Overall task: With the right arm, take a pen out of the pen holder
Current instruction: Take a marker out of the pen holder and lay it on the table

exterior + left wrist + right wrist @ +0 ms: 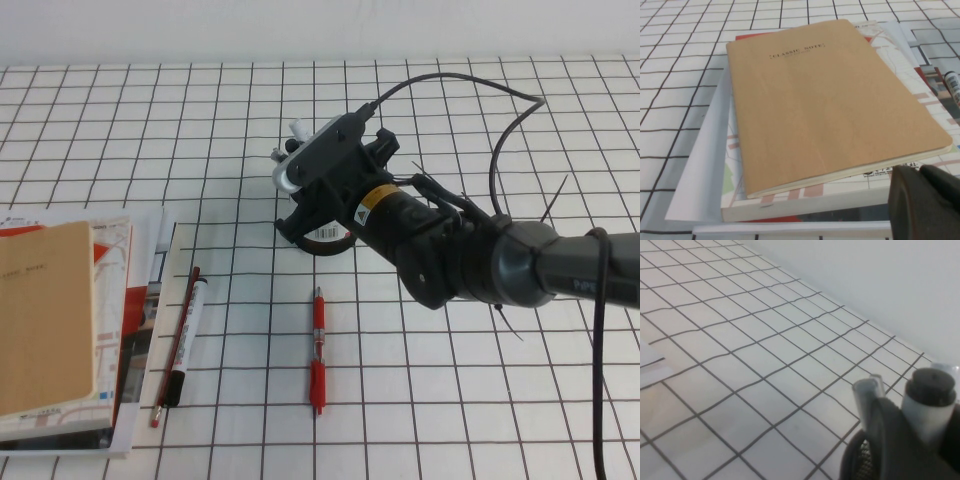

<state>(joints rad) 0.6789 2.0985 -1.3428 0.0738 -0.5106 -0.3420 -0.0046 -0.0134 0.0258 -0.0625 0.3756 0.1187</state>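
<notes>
Over pen holder [336, 246], right end effector [303, 176], grip unclear; left end effector [921, 176] by notebook [830, 100].

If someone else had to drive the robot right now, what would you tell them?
Right pincer: down at the black pen holder, right among the pens standing in it.
Left pincer: parked by the brown notebook.
Done: the reach to the holder.
Left: grip one pen and lift it clear.
A red pen lies on the table nearby.
</notes>
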